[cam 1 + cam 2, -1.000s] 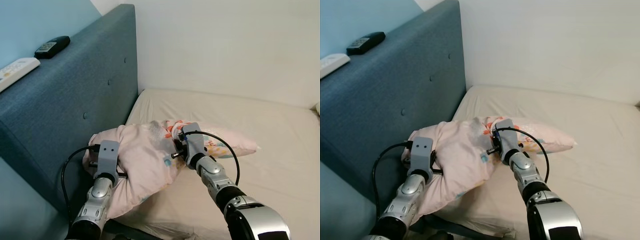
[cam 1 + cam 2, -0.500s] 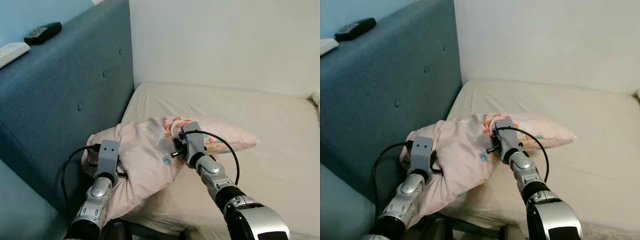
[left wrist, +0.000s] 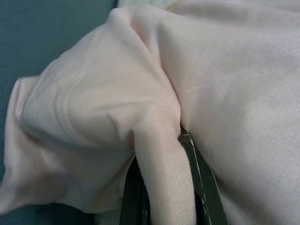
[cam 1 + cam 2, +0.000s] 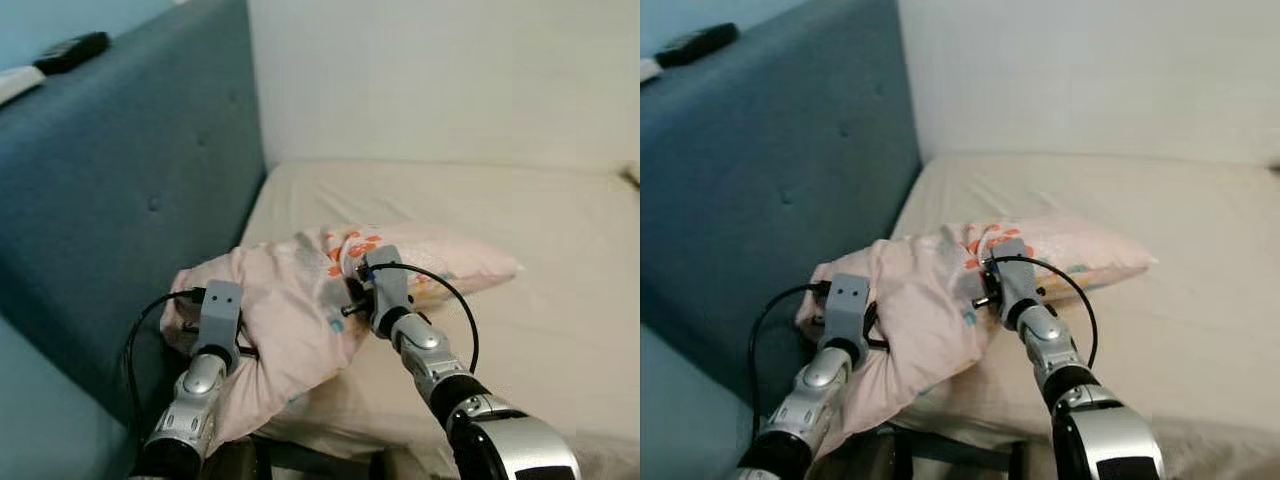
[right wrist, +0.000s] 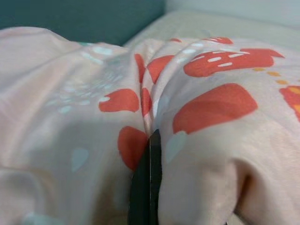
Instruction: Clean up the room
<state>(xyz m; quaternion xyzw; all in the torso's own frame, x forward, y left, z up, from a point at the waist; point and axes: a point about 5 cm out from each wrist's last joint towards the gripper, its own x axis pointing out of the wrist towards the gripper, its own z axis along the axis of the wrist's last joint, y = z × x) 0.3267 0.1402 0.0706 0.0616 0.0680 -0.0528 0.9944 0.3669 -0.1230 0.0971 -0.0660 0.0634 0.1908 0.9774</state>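
Pink pillow, held by both end effectors at the bed's headboard end.

Pillow (image 4: 300,300): pale pink, orange print, held up above the bed near the corner beside the blue headboard (image 4: 120,200), partly overhanging the near edge. Left end effector (image 3: 161,187) clenched on a fold at its plain end; right end effector (image 5: 150,187) clenched on printed fabric mid-pillow. Advice: move both together, level, and set it flat against the headboard.
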